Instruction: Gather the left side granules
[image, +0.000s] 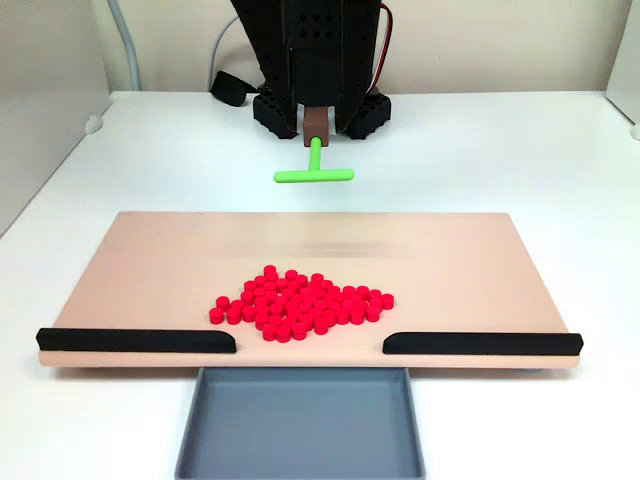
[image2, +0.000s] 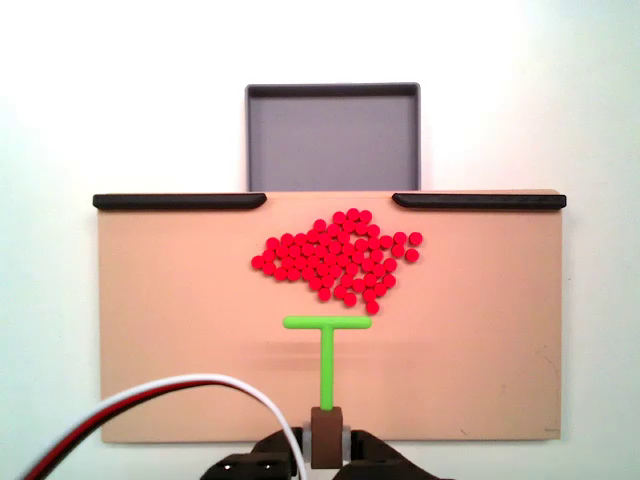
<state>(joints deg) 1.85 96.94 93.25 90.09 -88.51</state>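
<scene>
A heap of small red granules (image: 300, 302) (image2: 338, 257) lies on the tan board (image: 150, 270) (image2: 160, 330), just before the gap between its two black rails. My gripper (image: 317, 125) (image2: 326, 440) is shut on the brown block at the stem end of the green T-shaped pusher (image: 314, 172) (image2: 326, 345). In a fixed view from above, the pusher's crossbar sits a short way on the arm side of the heap, not touching it. In a fixed view from the front, the pusher hangs raised above the board.
Two black rails (image: 137, 340) (image: 482, 343) line the board's edge away from the arm, with a gap between them. A grey tray (image: 300, 420) (image2: 333, 135) sits just past that gap. White and red cables (image2: 150, 395) run beside the arm base.
</scene>
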